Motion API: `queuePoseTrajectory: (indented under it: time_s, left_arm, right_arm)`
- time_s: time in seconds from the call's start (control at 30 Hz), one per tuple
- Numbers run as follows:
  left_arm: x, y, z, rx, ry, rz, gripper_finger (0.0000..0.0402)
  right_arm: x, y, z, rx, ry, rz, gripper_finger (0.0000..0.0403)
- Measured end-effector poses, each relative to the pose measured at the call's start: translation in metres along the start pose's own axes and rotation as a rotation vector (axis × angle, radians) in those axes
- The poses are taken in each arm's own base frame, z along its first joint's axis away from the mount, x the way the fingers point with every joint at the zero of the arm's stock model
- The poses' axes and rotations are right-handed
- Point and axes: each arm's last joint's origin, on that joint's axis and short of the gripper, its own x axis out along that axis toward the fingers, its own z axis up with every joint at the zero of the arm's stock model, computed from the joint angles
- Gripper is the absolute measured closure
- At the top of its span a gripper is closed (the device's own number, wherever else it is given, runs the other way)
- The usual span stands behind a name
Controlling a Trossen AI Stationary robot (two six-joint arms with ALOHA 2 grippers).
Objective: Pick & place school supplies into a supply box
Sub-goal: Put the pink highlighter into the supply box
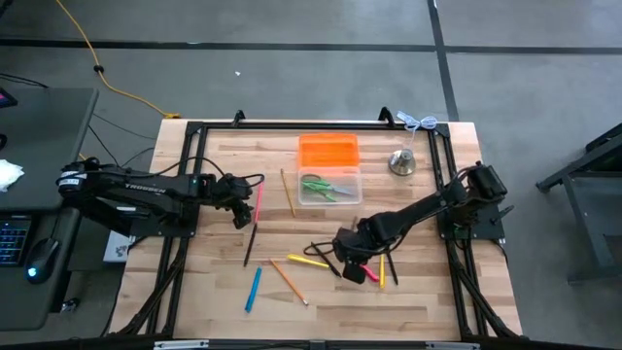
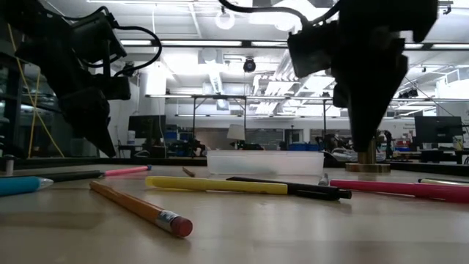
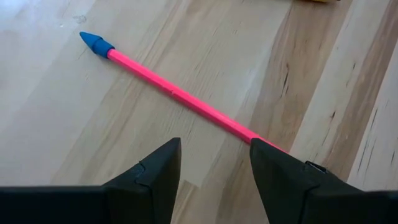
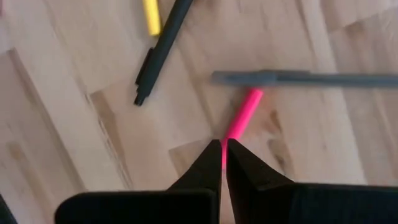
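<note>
On the desk the clear box already holds the green scissors, with its orange lid touching its far side, while the loose pens and pencils lie scattered nearer the front. The left hand hangs with its fingers spread and empty, low over a pink pen that runs between and beyond them; light, stiff and probably slick, it is best pinched mid-shaft. The right hand is closed tight, its tips just at the end of another pink pen, holding nothing as far as I can judge.
</note>
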Motion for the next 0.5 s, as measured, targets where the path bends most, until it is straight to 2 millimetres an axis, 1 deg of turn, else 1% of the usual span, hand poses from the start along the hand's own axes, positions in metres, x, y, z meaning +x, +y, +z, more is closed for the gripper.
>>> queuePoseTrajectory:
  time_s: [0.1,0.2,0.5]
  left_arm:
    - [0.000,0.000,0.000,0.000,0.000,0.000,0.0179]
    - [0.000,0.000,0.000,0.000,0.000,0.000,0.0179]
    - [0.000,0.000,0.000,0.000,0.000,0.000,0.0179]
  right_arm:
    - [0.000,0.005,-0.004,0.004,0.015,0.015,0.0399]
    - [0.000,0.009,-0.008,0.005,0.039,0.038,0.0387]
    - [0.001,0.013,-0.017,0.065,0.082,0.031,0.0323]
